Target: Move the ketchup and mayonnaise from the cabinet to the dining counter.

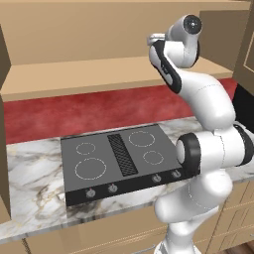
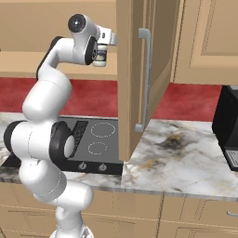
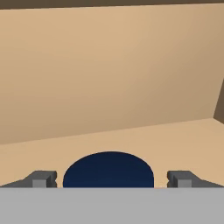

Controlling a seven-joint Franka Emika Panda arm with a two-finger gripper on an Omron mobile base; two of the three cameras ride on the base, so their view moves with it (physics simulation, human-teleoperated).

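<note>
The cabinet (image 1: 99, 74) is a light tan wall unit mounted above the red backsplash; its interior shelf is exposed in the left base view; in the right base view its open door (image 2: 135, 79) stands edge-on, carrying a long vertical silver bar handle (image 2: 145, 79). Below the cabinet, the worktop (image 1: 34, 168) is grey-white marble with brown veins; a black cooktop (image 1: 119, 161) is inset in it, with its row of knobs along the front edge. A black appliance (image 2: 228, 132) stands at the right end of the worktop in the right base view. The white arm (image 1: 208, 149) rises in front of the worktop and reaches up into the cabinet opening.

The gripper (image 3: 111, 179) is inside the cabinet, above the shelf; its fingers (image 3: 41, 179) are spread wide, one tip on each side of the mayonnaise (image 3: 108, 170); no contact between tips and lid can be confirmed. The mayonnaise stands upright on the cabinet shelf; its dark blue round lid sits centred between the two tips in the hand view; in the right base view the jar shows directly below the hand, near the door's edge.
</note>
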